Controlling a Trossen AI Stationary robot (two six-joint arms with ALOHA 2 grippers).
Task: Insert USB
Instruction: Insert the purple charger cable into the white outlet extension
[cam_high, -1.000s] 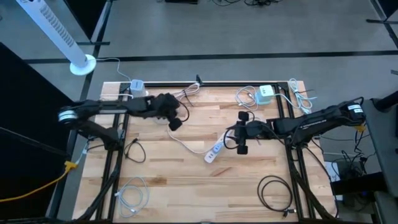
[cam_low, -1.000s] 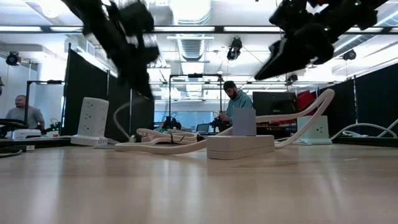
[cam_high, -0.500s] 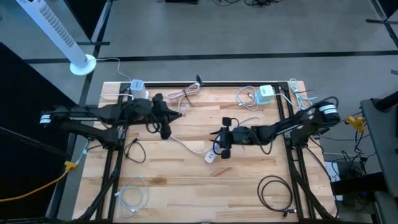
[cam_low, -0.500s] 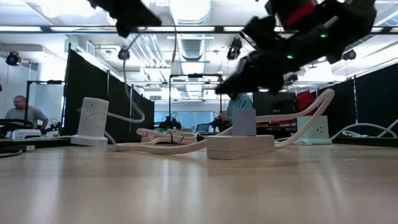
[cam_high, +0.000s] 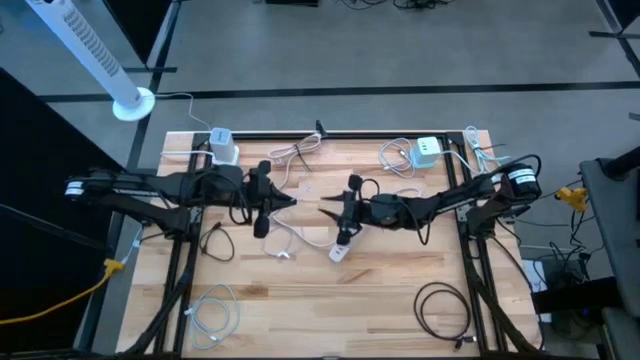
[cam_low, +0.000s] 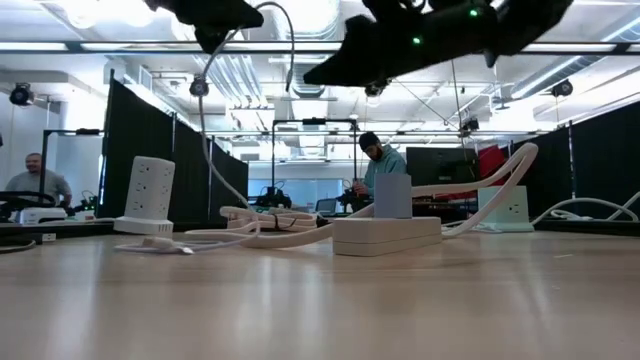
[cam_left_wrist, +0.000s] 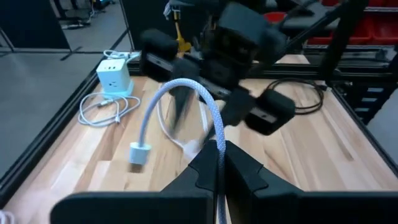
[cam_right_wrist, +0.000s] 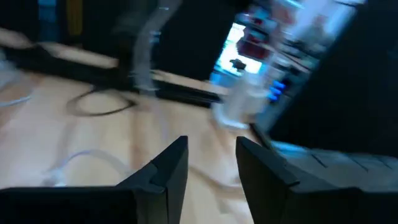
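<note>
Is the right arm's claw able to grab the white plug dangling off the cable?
Probably yes. The right claw hangs open beside the left claw, which pinches the white cable; the plug dangles free, with nothing between.

Bright even light from ceiling lamps (cam_low: 300, 15), glare there, soft shadows on table (cam_high: 400, 280), right wrist view strongly motion-blurred

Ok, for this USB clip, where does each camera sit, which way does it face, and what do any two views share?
High: overhead, straight down; both arms, left gripper, right gripper, power strip.
Low: table height, facing the room; arms overhead, power strip.
Left wrist: behind its fingers, shut on the white cable; faces the right arm.
Right wrist: past its parted fingers, blurred table.
Shared: high and low both show the power strip.
</note>
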